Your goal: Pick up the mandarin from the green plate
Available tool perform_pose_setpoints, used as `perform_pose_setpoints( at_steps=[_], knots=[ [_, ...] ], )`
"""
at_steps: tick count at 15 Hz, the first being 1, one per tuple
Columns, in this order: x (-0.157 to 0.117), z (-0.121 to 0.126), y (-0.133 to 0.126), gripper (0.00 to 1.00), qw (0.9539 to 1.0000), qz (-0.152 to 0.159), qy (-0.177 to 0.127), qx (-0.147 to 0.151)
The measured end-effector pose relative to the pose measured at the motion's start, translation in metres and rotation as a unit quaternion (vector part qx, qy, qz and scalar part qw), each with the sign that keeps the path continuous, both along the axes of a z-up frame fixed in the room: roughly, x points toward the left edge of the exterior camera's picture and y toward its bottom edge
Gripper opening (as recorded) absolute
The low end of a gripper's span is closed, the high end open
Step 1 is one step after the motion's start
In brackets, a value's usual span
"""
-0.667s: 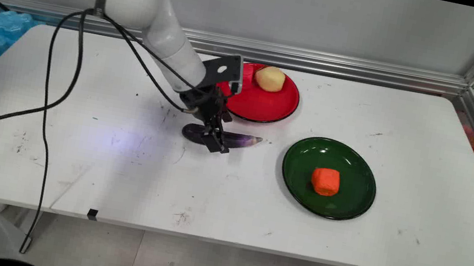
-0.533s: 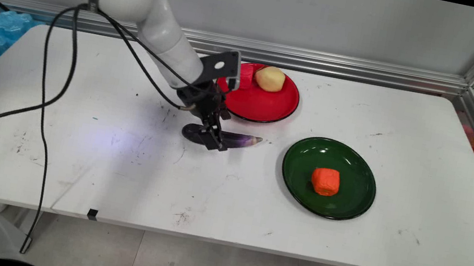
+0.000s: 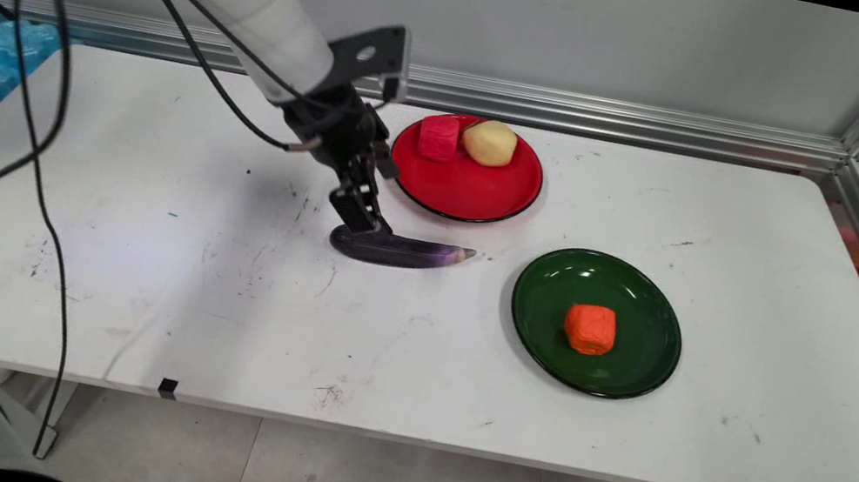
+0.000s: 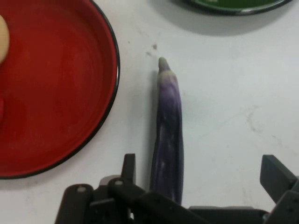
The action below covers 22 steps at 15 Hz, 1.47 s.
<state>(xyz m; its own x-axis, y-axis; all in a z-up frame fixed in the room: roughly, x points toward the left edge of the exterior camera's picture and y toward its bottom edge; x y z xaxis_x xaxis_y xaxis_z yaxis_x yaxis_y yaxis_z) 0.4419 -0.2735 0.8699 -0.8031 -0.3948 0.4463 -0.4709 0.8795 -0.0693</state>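
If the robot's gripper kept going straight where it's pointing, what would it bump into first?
Most likely the purple eggplant. The gripper points down at its thick end, jaws open, with the eggplant lying on the white table between them. How close it is, I can't tell.

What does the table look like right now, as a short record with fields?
gripper: gripper open, over the thick end of the eggplant
eggplant: lies flat on the white table, beside the red plate
red plate: holds a pink block and a potato
green plate: green plate holds an orange block
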Motion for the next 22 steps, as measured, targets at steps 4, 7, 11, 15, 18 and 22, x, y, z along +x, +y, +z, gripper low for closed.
perform_pose_setpoints(
  at_steps=[4,7,11,15,18,22],
  knots=[
    [0.003,0.035,0.007,1.00,0.9999,-0.007,0.011,-0.003],
    [-0.004,0.059,0.011,1.00,0.9995,-0.017,0.028,-0.005],
    [-0.028,0.076,0.010,1.00,0.9981,-0.029,0.054,-0.007],
    [-0.057,0.075,0.003,1.00,0.9966,-0.037,0.073,-0.013],
    [-0.086,0.064,-0.007,1.00,0.9954,-0.046,0.081,-0.020],
    [-0.129,0.038,-0.022,1.00,0.9944,-0.059,0.084,-0.028]
  ],
)
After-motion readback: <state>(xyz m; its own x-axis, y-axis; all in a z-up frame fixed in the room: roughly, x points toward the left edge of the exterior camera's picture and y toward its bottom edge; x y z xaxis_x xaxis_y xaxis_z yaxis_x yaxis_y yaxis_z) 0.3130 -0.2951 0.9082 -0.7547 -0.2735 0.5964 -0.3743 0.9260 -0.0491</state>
